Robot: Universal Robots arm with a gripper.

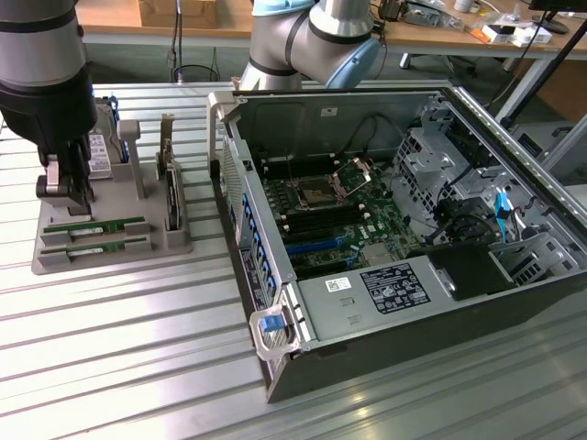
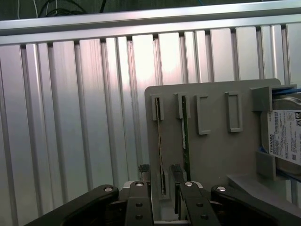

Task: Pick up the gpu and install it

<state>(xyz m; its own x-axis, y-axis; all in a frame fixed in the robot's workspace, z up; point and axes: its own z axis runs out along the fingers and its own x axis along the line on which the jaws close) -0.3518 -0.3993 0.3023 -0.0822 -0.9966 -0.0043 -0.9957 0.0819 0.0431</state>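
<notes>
Gripper (image 2: 159,169) spread over a green stick (image 2: 160,141) in its holder (image 2: 211,155); line yourself up square with the stick; pinch it mid-length.

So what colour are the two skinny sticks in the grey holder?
Green. The sticks show best in the exterior view.

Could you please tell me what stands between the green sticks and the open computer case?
In the exterior view, the dark card on edge, in the grey holder.
</notes>
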